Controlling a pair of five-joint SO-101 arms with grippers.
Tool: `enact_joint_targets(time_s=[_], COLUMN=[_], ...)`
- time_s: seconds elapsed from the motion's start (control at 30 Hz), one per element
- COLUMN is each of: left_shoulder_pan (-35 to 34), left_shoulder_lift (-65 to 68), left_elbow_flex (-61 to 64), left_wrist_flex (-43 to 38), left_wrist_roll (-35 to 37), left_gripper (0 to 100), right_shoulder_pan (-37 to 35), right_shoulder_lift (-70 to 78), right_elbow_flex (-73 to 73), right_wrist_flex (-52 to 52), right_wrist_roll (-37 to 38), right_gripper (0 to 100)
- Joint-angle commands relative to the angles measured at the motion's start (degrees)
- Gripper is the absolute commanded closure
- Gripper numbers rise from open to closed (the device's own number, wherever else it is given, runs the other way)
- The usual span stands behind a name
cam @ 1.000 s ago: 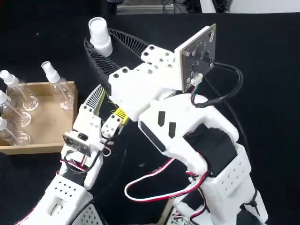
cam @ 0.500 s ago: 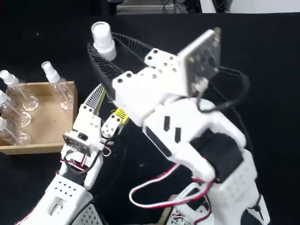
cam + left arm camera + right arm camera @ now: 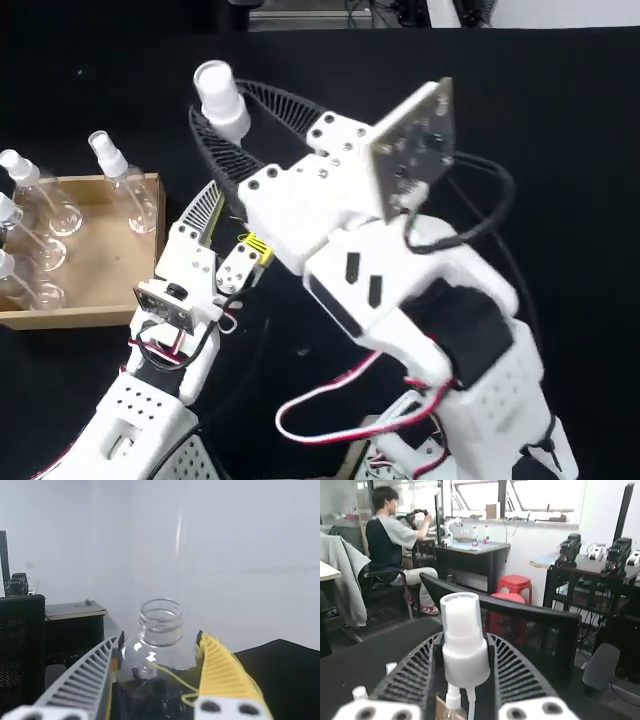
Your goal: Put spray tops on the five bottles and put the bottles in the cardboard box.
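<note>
A black desk [image 3: 560, 120] carries both arms in the high view. The right claw [image 3: 215, 92] pinches a white spray top [image 3: 222, 95] between its black ribbed fingers, nozzle end up. Below that claw, the left claw [image 3: 232, 222] points up under the right arm's wrist, and its grip is largely hidden from this angle. Just to the left of the left claw sits the cardboard box [image 3: 100, 265], with capped bottles [image 3: 122, 185] standing inside it.

In the left wrist view, against a pale wall [image 3: 240, 540], the left claw is pressed onto a clear bottle [image 3: 160, 630]. One grey finger and one yellow finger touch its shoulders, and its open neck stands up past the fingertips.

In the right wrist view, a room with a red stool [image 3: 515, 587] lies beyond the right claw. The spray top sits between the fingers, touching both, with its thin tube hanging down. Below the claw are capped bottles and a sliver of the cardboard box.
</note>
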Motion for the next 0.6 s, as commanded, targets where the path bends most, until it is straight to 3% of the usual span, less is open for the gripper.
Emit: enact_joint_targets(time_s=[0.0, 0.57], left_shoulder_pan=[0.66, 0.66], left_shoulder_lift=[-0.26, -0.26], left_elbow_flex=[1.63, 1.63], left_wrist_flex=[-1.41, -1.41], left_wrist_roll=[0.26, 0.26], left_gripper=[97, 97], right_shoulder_pan=[-0.62, -0.53], right_shoulder_lift=[-1.71, -4.18], right_elbow_flex=[2.42, 1.45], right_wrist_flex=[-5.54, -7.74], right_wrist_roll=[0.26, 0.62], right_gripper=[98.7, 98.7])
